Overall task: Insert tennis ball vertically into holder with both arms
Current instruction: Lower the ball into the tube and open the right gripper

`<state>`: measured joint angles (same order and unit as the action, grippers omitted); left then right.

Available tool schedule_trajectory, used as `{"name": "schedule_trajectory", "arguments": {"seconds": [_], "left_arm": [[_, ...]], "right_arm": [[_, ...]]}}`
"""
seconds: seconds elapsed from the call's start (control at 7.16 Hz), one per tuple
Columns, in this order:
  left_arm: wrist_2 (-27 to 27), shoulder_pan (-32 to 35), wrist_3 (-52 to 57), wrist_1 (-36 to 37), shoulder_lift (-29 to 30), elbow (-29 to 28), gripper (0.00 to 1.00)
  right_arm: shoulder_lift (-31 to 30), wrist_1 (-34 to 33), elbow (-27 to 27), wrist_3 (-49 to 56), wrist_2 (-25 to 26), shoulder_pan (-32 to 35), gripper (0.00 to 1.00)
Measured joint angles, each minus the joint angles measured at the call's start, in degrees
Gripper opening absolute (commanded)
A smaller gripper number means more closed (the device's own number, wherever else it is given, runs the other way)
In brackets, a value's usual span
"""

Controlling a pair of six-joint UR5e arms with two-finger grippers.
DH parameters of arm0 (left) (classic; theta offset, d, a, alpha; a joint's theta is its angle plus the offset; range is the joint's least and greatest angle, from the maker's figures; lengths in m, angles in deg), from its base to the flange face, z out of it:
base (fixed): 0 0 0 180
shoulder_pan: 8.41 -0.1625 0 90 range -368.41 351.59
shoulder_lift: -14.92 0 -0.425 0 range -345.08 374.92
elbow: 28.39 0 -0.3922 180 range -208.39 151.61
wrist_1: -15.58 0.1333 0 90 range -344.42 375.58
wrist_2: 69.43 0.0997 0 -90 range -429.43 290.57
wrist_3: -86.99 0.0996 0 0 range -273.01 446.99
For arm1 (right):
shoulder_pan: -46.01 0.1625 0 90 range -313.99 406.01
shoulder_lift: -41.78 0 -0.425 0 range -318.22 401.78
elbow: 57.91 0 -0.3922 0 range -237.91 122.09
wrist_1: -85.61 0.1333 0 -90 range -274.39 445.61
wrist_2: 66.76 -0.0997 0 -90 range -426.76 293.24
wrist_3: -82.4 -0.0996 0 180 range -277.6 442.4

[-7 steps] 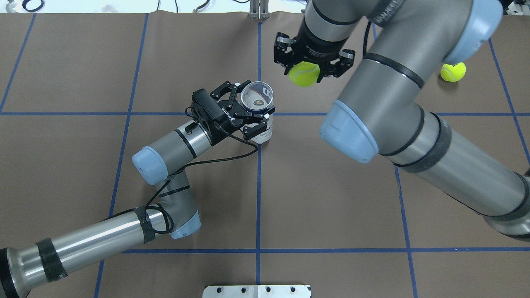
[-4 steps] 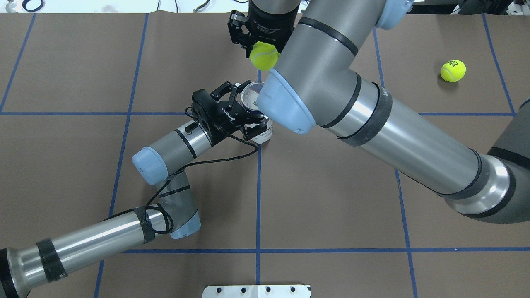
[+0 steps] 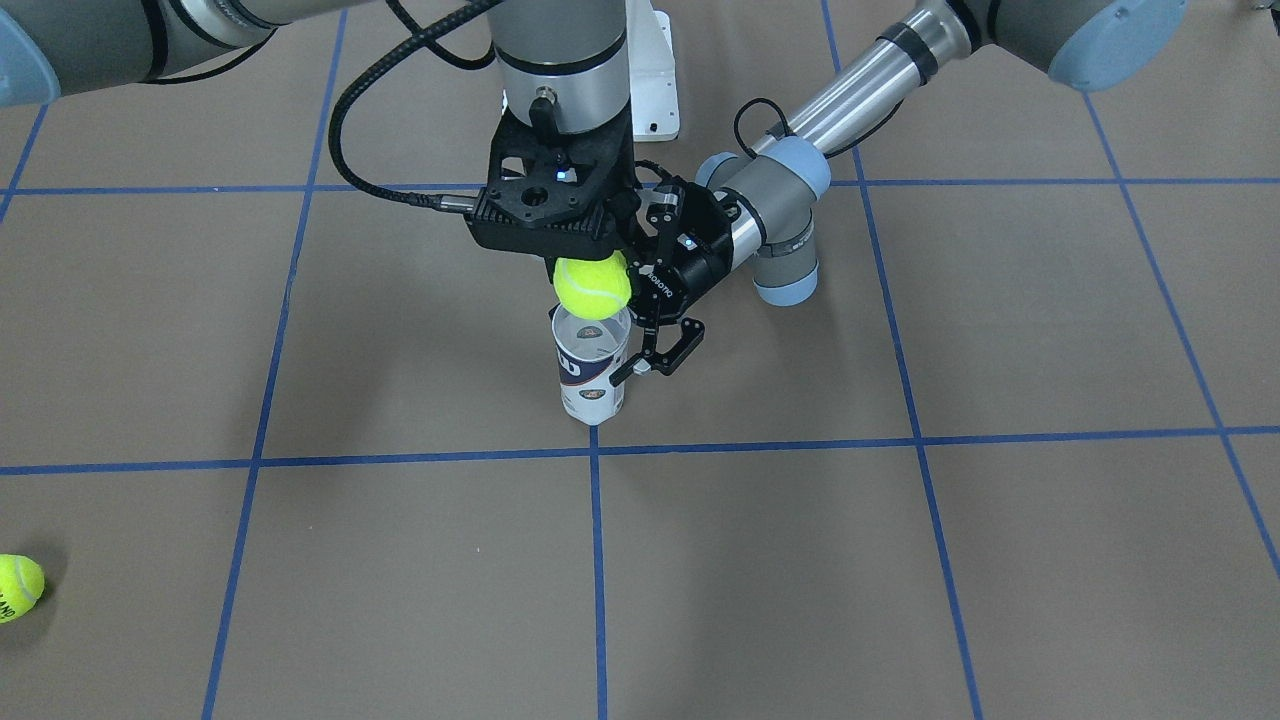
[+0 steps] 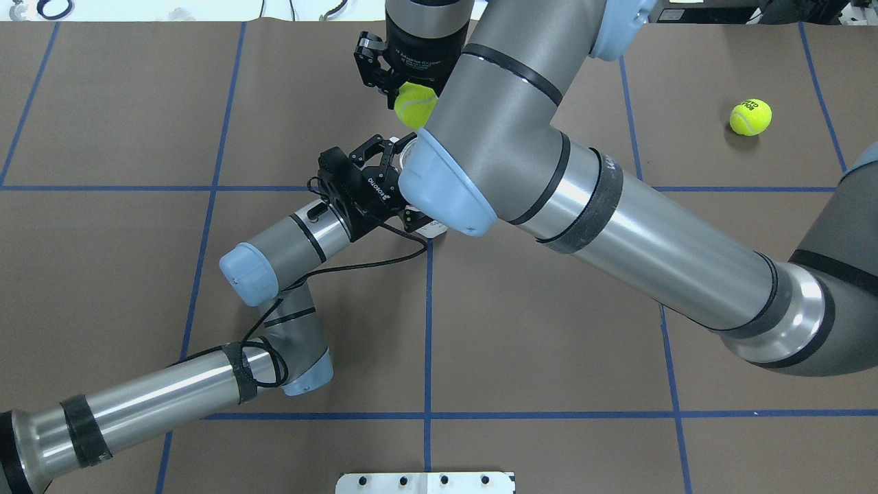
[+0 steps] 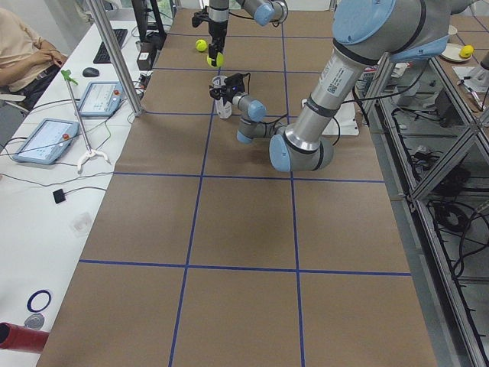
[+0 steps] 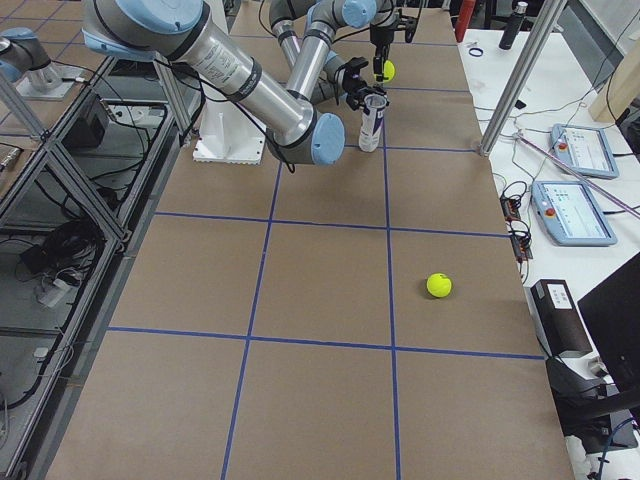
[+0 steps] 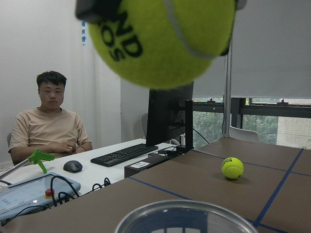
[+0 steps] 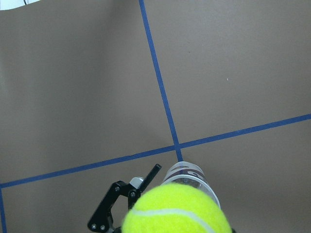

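The holder, a clear can with a navy-and-white label, stands upright on the brown table at a blue tape crossing. My left gripper is open around the holder from the side, about mid-height. My right gripper points straight down and is shut on a yellow tennis ball, which hangs just above the holder's open mouth. In the overhead view the ball shows, but my right arm covers most of the holder. The right wrist view shows the ball over the holder's rim.
A second tennis ball lies on the table far out on my right side; it also shows in the front view. The white pedestal base sits at the robot's edge. A person sits at a desk beyond the table's end.
My right arm has swung left in the overhead view, carrying the ball from right of the holder to over its mouth. The left gripper and holder have not moved.
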<state>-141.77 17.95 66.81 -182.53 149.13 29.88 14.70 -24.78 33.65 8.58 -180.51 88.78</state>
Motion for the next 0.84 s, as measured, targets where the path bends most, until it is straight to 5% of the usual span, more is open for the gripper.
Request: {"name": "schedule_trajectory", "arguments": {"seconds": [0.84], "left_arm": [[0.0,0.05,0.03,0.0,0.0,0.0,0.99]], "right_arm": [[-0.09,0.0,0.19,0.51,-0.08,-0.04,0.99]]}}
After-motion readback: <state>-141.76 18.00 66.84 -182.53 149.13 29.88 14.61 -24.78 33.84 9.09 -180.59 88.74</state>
